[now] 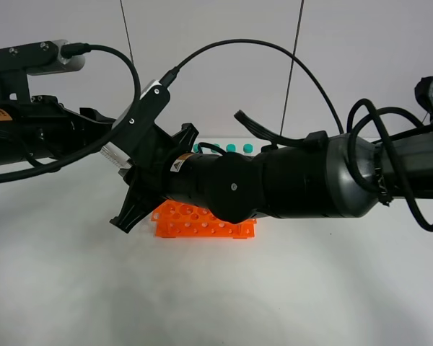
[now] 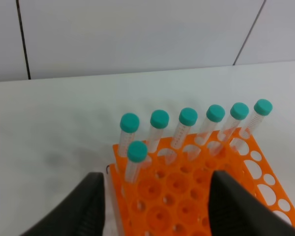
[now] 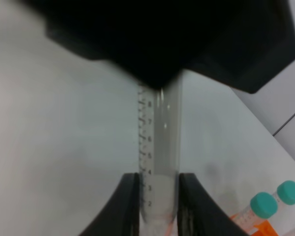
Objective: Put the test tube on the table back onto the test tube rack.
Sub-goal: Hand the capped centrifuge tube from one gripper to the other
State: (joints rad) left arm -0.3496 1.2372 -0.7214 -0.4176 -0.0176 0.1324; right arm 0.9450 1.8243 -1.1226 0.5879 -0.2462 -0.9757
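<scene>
From the left of the high view, the left arm (image 1: 43,133) reaches in over the white table (image 1: 72,288). Its wrist view shows the left gripper (image 2: 157,178) released: its two dark fingers (image 2: 88,206) stand wide apart, clamping nothing, with the orange test tube rack (image 2: 250,147) below the gap. Seven teal-capped tubes (image 2: 129,123) stand upright in the rack, six in a line along the far edge and one in the next row, at the end nearest the left finger.

The thick right arm (image 1: 296,180) crosses the middle of the high view and hides most of the rack. The right gripper (image 3: 160,178) is clenched on the test tube (image 3: 160,137). The clear, graduated tube sits between the two fingers, off the table, and its far end runs under a dark, blurred mass, so the cap is hidden. A corner of the rack with two teal caps lies just beside it. I cannot tell whether the tube has reached a hole.
</scene>
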